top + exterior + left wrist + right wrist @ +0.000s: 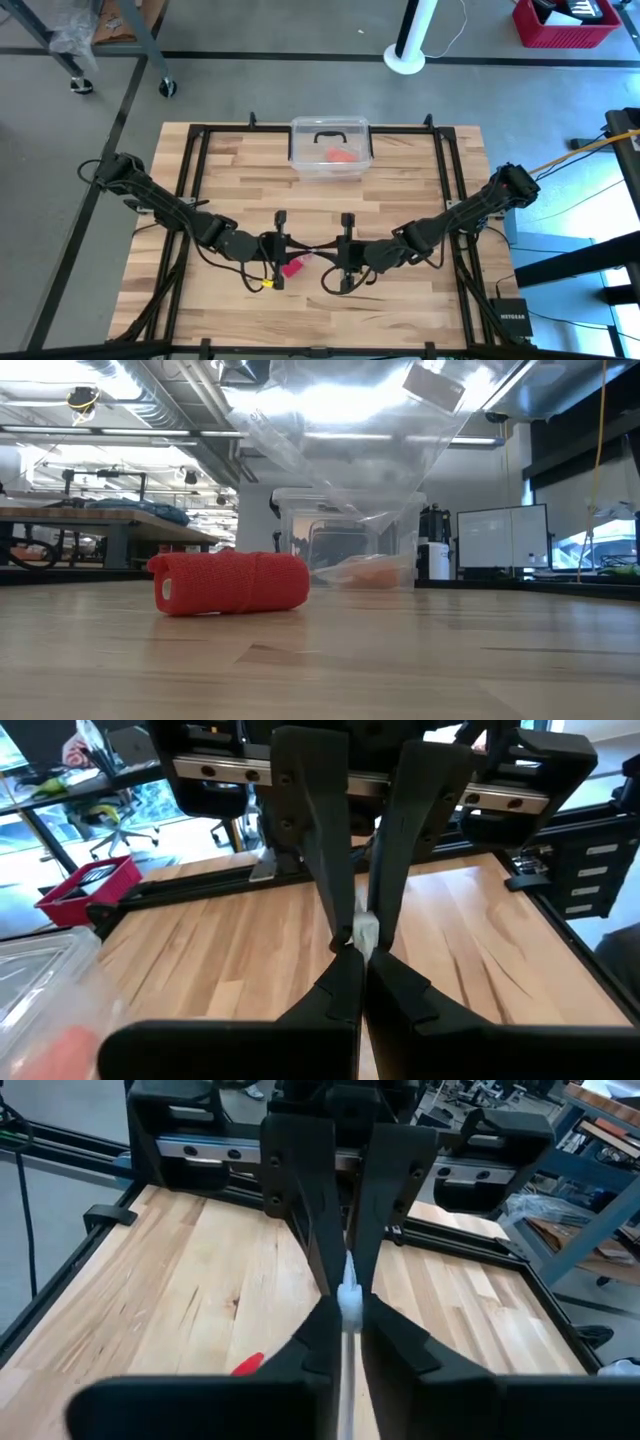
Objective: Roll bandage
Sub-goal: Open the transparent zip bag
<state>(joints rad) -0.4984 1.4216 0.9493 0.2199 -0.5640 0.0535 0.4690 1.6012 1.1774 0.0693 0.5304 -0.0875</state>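
Observation:
The bandage (232, 582) is a small red cloth roll lying on its side on the wooden table, just nearer than the grippers (292, 268); a bit of it also shows in the right wrist view (248, 1365). No gripper touches it. My left gripper (357, 958) and my right gripper (345, 1318) meet tip to tip over the middle of the table (312, 248). Both are shut on a crinkly clear plastic bag (360, 450), which hangs between them above the roll. My left gripper pinches a whitish bit of the bag's top edge (365, 933) between its two fingertips. It comes nearly level from the table's left. The bag hangs below the fingers, clear of the table. My right gripper pinches the same whitish edge (348, 1298) between its two fingertips. It comes nearly level from the table's right, facing the left gripper. A thin clear strip of the bag (345, 1380) runs down between its fingers.
A clear plastic box with a black handle (330, 150) stands at the middle of the far edge, with an orange-red lump (343, 156) inside. Black frame rails (195, 180) border the table. Bare wood lies left and right of the grippers.

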